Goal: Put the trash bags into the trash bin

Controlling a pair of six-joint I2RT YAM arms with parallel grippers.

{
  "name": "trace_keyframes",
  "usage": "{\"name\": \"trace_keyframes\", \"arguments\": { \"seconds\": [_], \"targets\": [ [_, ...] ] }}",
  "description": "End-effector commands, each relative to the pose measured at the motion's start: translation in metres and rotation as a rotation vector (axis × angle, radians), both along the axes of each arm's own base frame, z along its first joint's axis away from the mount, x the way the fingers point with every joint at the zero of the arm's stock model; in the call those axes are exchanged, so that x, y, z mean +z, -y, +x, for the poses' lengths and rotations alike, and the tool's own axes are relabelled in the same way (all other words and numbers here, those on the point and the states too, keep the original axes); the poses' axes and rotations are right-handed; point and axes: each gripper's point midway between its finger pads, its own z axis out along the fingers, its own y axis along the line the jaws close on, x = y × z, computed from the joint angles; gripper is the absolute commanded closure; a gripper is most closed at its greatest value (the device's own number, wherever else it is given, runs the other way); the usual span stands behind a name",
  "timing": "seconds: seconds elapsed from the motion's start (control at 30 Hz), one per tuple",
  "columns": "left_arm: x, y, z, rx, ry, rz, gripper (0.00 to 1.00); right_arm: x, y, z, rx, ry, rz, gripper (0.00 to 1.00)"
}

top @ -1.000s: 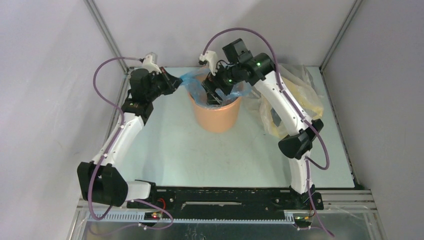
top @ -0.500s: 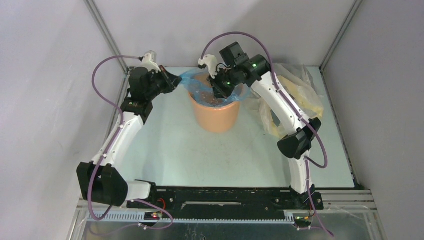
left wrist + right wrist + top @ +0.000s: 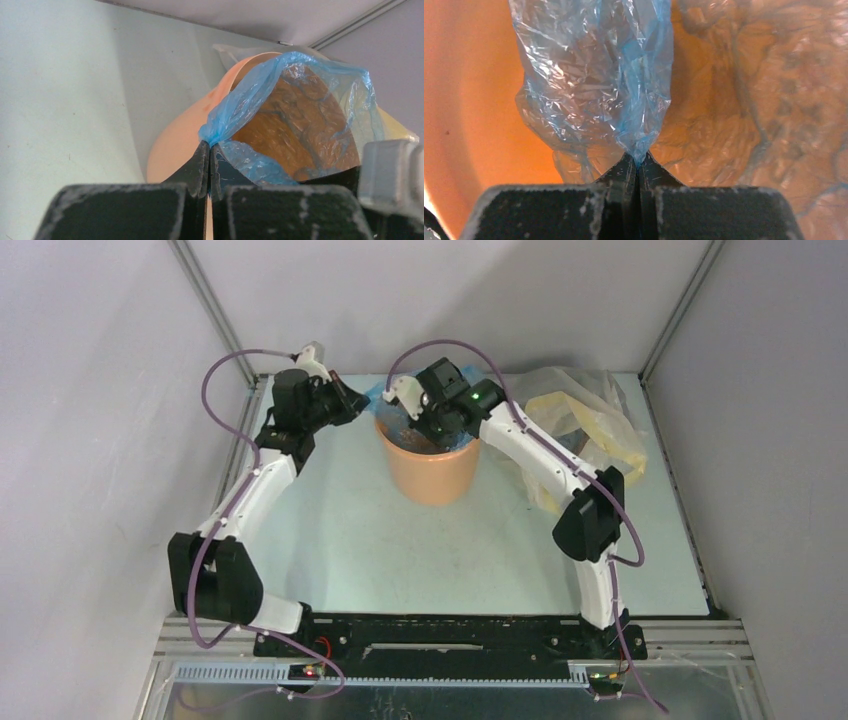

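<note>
— Mid-task here: stuffing the light-blue trash bag (image 3: 240, 107) into the trash bin (image 3: 432, 475). Upright on the counter (image 3: 360, 540), toward the far side.

— And gripping with both! Clenched on a gathered corner of the film with the left pincer (image 3: 209, 150), just outside the bin's rim on its left.

— Same across the way: nipped tight on another fold with the right pincer (image 3: 638, 162), down inside the mouth, orange wall all around.

— Draped over the rim on the left, sagging into the bin elsewhere. Mostly in already, judging by the crinkled film across the inner wall.

— Hard to say whether one bag or several.

— Next up, probably: pushing the right-hand fold deeper, then letting go. Calling for a gentle descent, with no snagging of such thin film.

— And on the left, lifting that corner over the rim and dropping it in, or else spreading it there. Cannot tell which from here.

— Worth watching: tugging both ends at once, risking a tear or a tipped bin.

— Off to the right, out of play: a yellowish-clear plastic bag (image 3: 590, 420), heaped just beside the bin.
</note>
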Motion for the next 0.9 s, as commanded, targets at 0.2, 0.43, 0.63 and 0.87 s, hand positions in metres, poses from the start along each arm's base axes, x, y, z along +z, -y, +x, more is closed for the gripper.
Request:
{"name": "trace_keyframes", "arguments": {
  "seconds": [0.2,0.43,0.63,0.87],
  "targets": [
    [0.037,-0.001,-0.006,-0.017,0.106,-0.026,1.0,0.076,-0.005,-0.023,0.065,0.146,0.127,0.85],
    [0.043,0.0,-0.019,-0.023,0.115,-0.05,1.0,0.085,-0.003,-0.053,0.104,0.124,0.143,0.73],
    [0.036,0.0,-0.025,-0.025,0.096,-0.062,1.0,0.075,-0.008,-0.077,0.142,0.078,0.151,0.83],
    [0.03,-0.004,-0.034,-0.015,0.085,-0.067,1.0,0.068,-0.013,-0.096,0.169,0.046,0.156,0.97]
  ]
}}
